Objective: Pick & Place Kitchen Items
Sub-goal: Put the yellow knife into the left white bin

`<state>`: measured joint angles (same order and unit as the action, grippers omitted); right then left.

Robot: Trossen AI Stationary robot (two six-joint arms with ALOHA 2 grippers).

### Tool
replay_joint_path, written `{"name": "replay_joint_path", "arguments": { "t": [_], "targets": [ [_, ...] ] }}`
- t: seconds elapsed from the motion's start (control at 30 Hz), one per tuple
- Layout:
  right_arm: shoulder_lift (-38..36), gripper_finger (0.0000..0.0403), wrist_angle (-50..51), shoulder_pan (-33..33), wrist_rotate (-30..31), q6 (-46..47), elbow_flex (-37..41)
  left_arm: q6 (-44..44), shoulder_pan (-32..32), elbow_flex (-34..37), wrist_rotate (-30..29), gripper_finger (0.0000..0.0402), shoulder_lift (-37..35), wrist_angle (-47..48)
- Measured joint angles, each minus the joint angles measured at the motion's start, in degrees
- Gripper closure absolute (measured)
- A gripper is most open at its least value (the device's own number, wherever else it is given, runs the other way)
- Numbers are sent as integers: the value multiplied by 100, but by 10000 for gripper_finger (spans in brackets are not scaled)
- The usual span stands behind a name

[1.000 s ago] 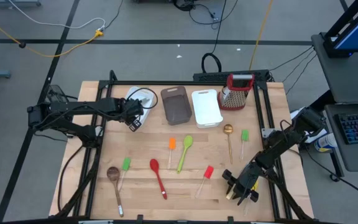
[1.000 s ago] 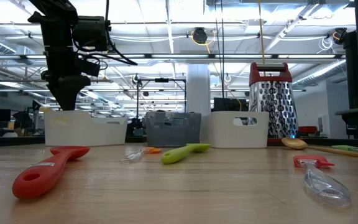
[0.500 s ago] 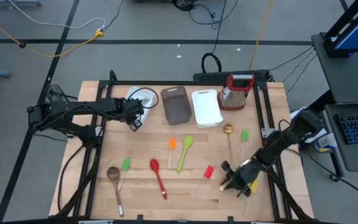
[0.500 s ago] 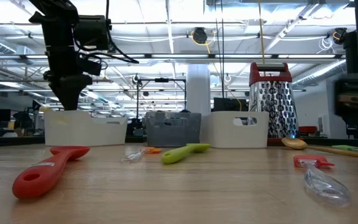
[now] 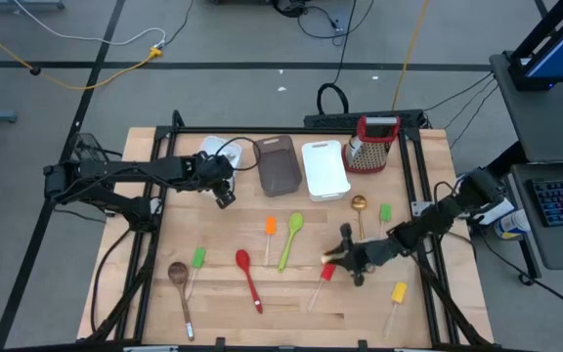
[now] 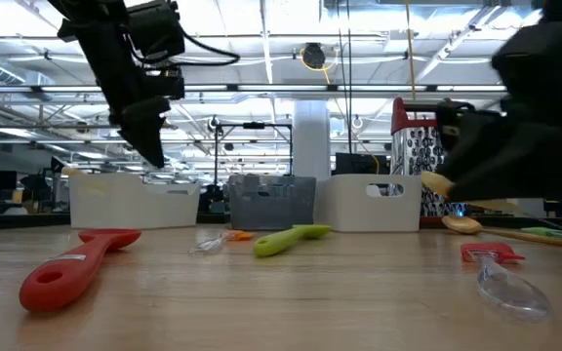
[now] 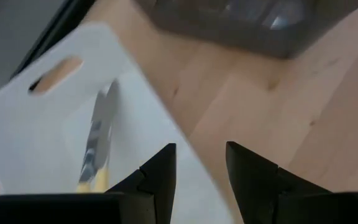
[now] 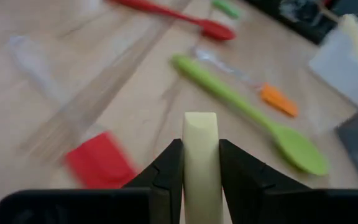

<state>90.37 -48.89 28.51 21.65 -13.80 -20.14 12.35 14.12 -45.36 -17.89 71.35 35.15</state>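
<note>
Right gripper (image 8: 201, 163) clamps a cream knife handle (image 8: 201, 140), carrying it; next: drop in a tub (image 5: 324, 168). Left gripper (image 7: 201, 168) open, empty.

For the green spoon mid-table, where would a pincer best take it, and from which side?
Take the green spoon at mid-handle, from straight above, pincer fingers across its width. It lies flat, bowl toward the tubs, with the orange spatula close on one side, so the slim handle probably offers the surest hold.
</note>
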Motion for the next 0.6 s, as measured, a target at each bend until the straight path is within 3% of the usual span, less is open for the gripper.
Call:
{"name": "replay_joint_path", "arguments": {
  "t": [0.13, 0.33, 0.6],
  "targets": [
    [-7, 325, -393, -412, 97, -84, -4, -316, -135, 0, 3, 256, 0, -526],
    [-9, 327, -796, -1031, 1015, -195, -4, -515, -289, 0, 5, 256, 0, -1375],
    [-11, 327, -1016, -1732, 996, -502, -339, 42, -379, 0, 131, 256, 0, -2343]
  ]
}}
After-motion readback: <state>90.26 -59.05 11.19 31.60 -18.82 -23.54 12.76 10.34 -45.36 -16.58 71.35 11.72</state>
